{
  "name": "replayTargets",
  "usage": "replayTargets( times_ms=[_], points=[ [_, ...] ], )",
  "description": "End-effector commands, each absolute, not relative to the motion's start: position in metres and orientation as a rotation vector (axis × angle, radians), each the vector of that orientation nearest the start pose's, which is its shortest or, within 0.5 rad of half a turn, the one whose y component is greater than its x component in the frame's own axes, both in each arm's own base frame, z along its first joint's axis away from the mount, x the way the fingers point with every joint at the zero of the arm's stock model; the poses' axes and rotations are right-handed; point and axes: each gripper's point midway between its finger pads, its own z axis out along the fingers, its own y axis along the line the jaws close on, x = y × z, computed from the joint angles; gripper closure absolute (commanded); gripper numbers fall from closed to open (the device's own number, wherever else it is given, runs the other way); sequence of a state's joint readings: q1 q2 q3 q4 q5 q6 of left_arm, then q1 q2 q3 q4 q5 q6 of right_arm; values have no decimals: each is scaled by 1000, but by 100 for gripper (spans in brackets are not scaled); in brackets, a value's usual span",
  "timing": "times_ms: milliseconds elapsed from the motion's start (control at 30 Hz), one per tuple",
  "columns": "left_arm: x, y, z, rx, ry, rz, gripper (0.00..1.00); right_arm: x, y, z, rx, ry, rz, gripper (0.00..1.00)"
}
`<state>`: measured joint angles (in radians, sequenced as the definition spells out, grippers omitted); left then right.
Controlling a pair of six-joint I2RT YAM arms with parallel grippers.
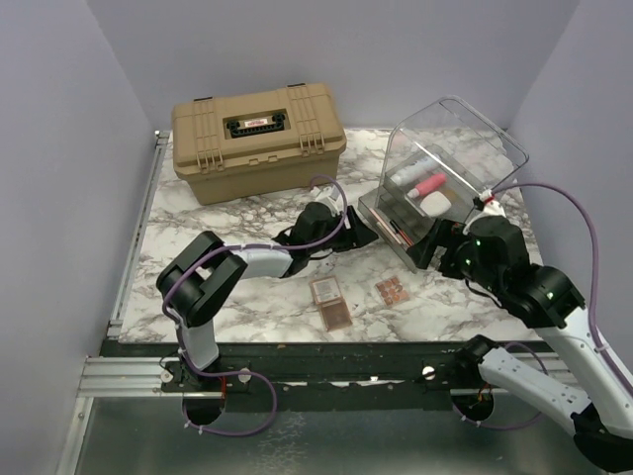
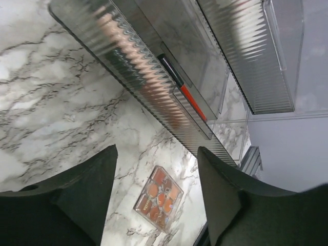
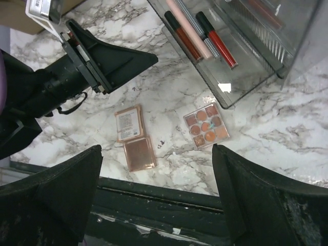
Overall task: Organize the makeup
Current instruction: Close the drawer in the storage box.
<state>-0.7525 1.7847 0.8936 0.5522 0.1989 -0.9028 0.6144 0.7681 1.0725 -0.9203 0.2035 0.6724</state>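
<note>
Marble bench [image 1: 267, 309] with a square eyeshadow palette [image 1: 393, 290] and hinged compact [image 1: 329, 302] near its front edge, light, stiff, probably best pinched across their edges; left gripper [image 2: 156, 154] and right gripper [image 3: 156, 148] both open, empty.

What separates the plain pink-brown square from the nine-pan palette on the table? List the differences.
The plain pink-brown square shows one uniform surface; the nine-pan palette has round pans in mixed shades. The plain one butts against a labelled square; the nine-pan one lies alone, nearer the open drawer. Both are square, flat on the marble table.
</note>
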Motion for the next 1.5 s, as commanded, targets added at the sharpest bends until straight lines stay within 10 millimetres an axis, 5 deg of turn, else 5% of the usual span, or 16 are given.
replayTargets(
  times_ms=[0,400,633,1033,1233,1467],
  points=[
    [312,-406,129,26,2074,-1335,39,191,109,256,423,2129,544,7],
    [312,-424,135,15,2028,-1425,56,210,54,210,571,2207,-25,6],
    [312,-436,148,36,1981,-1491,62,214,55,183,702,2102,83,12],
    [316,-449,146,20,1962,-1524,69,239,58,180,672,2015,53,10],
    [313,-452,152,18,1948,-1551,77,236,53,173,723,2005,40,9],
    [310,-441,181,30,1876,-1543,61,235,54,175,702,1989,81,10]
  ],
)
